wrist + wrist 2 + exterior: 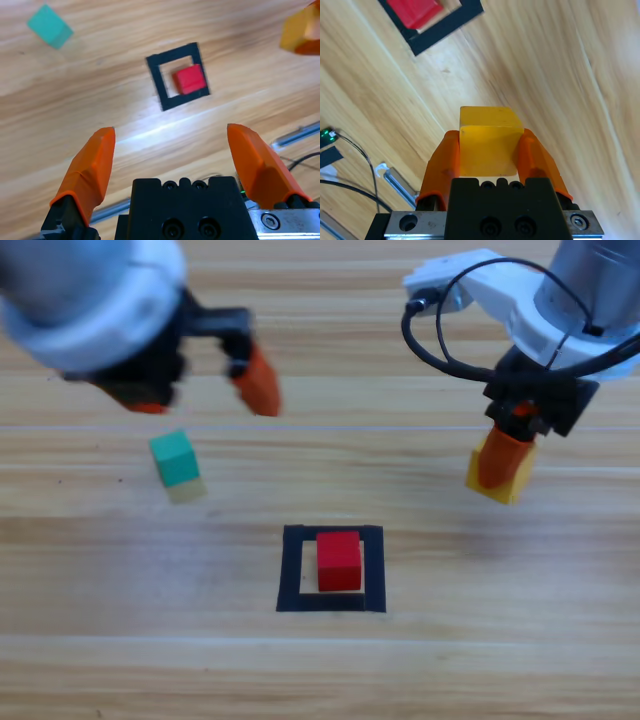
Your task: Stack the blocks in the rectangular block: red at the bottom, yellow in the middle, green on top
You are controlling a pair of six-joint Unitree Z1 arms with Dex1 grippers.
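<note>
Right gripper pinches the yellow cube on two opposite flat faces, held right of the taped rectangle, where the red cube sits. Cube looks light, rigid, smooth; flat faces suit the hold. Left gripper, fingers spread, hovers above the green cube on bare bench; the path between is open.

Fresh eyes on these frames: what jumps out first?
The right gripper, right of the rectangular block, holds the yellow cube clamped between its jaws. The red cube already sits inside that outline at centre. The green cube lies loose on the wooden table at left, just below the open left gripper.
</note>
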